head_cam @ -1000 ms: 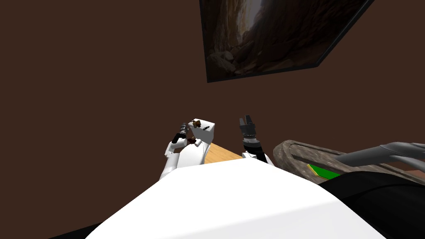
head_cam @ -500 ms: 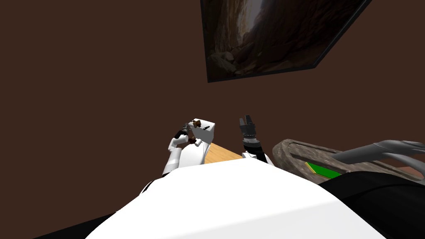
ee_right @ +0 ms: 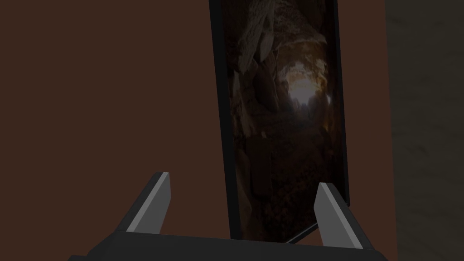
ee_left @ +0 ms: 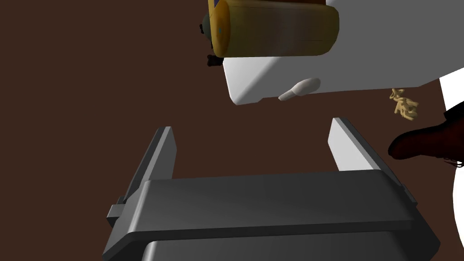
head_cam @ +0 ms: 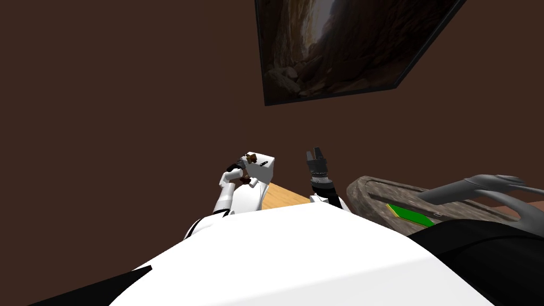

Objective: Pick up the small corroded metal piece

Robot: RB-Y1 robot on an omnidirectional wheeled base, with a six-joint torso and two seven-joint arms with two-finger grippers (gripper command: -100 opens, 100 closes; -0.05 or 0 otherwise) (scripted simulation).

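Frame edges are cropping the ochre cylinder (ee_left: 276,29), white block (ee_left: 385,50) and dark red object (ee_left: 421,140); the tan tangled piece (ee_left: 404,105) is appearing too small to identify.

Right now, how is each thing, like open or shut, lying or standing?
Left gripper: open, empty.
Right gripper: open, empty.
Yellow-brown cylinder: lying on its side on the white block, not held.
Small tan piece: loose, not held.
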